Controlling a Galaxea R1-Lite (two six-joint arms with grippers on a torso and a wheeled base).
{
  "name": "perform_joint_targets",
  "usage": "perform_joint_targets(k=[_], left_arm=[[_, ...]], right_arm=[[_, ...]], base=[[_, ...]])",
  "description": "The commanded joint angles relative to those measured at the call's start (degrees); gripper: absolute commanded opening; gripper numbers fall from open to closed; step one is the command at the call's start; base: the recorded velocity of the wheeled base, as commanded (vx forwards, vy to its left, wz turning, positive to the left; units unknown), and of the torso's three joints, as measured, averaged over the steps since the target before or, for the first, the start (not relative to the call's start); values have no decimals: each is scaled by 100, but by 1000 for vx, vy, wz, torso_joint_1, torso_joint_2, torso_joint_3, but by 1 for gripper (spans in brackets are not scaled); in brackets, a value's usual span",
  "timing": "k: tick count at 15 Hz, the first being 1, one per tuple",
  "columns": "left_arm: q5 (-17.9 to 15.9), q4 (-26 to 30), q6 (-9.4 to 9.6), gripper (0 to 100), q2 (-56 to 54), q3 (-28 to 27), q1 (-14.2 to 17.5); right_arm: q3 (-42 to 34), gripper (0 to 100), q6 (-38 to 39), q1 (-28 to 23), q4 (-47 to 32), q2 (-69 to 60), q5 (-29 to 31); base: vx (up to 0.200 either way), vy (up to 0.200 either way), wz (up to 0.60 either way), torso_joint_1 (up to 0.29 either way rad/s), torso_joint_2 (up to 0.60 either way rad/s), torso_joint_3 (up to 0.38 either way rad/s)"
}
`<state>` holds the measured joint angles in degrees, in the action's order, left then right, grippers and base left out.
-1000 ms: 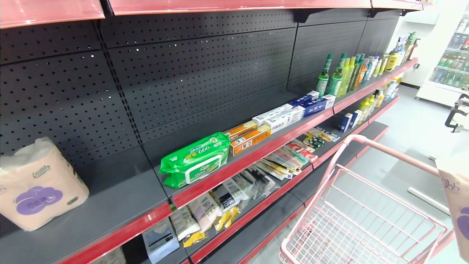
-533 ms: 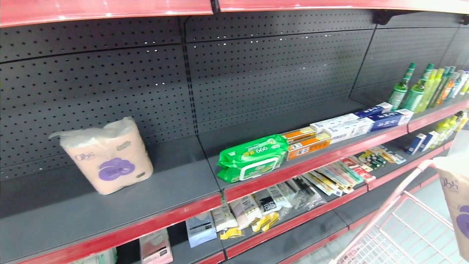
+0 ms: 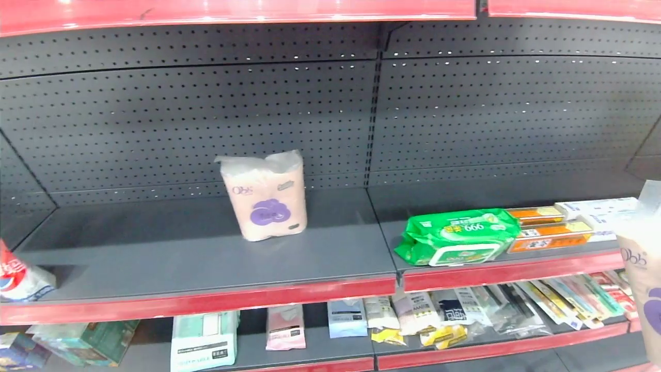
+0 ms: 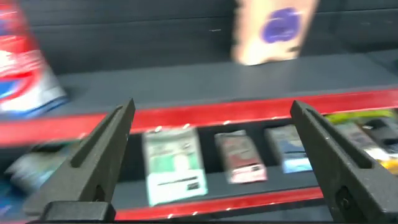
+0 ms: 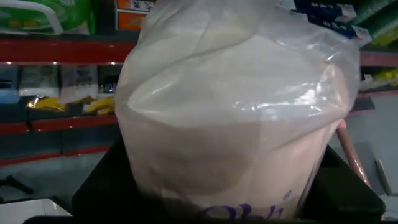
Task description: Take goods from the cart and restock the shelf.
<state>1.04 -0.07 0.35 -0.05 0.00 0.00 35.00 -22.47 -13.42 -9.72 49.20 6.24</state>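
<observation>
matt metal shelf (image 3: pixel 181 248), glossy red edge strip (image 3: pixel 206 298), tissue pack (image 5: pixel 236 106) in shiny plastic film.

The nearer tissue pack (image 3: pixel 643 268) and red-white bag (image 3: pixel 18 279) are cut off at the edges.

Green wipes pack (image 3: pixel 457 236), perhaps toothpaste boxes (image 3: pixel 550 236)

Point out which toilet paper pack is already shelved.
The toilet paper pack standing upright on the shelf, left of the green wet wipes. The other pack sits in the right hand, off the shelf.
</observation>
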Motion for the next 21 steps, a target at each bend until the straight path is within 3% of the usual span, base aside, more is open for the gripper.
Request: perform_joint_targets(k=[1, 6, 13, 16, 17, 18, 19, 20, 21], left_arm=[[2, -1, 0, 100, 5, 0, 0], [2, -1, 9, 100, 5, 0, 0], [-77, -1, 35, 100, 189, -9, -53], [-139, -10, 158, 100, 128, -9, -44], [-130, 7, 167, 100, 110, -167, -35], [-60, 60, 149, 100, 778, -923, -53], [-7, 16, -141, 100, 1851, -1644, -44], [99, -186, -422, 100, 2501, -1969, -35], [283, -415, -273, 100, 3143, -2065, -9]], right_arm=[[16, 0, -12, -3, 5, -7, 0], [-63, 0, 58, -46, 233, -359, -9], [-309, 0, 638, 41, 216, -1941, -712], [-635, 0, 1605, 68, 277, -2442, -861], [-705, 0, 1737, 94, 268, -2609, -861], [-802, 0, 1816, 112, 268, -2758, -844], [-846, 0, 1834, 112, 268, -2820, -835], [-890, 0, 1825, 112, 268, -2828, -826], [-863, 0, 1807, 103, 286, -2776, -826]], base=[[0, 0, 600, 2, 2, 2], [0, 0, 120, 0, 0, 0], [0, 0, 0, 0, 0, 0], [0, 0, 0, 0, 0, 0], [0, 0, 0, 0, 0, 0], [0, 0, 0, 0, 0, 0], [0, 0, 0, 0, 0, 0], [0, 0, 0, 0, 0, 0], [0, 0, 0, 0, 0, 0]])
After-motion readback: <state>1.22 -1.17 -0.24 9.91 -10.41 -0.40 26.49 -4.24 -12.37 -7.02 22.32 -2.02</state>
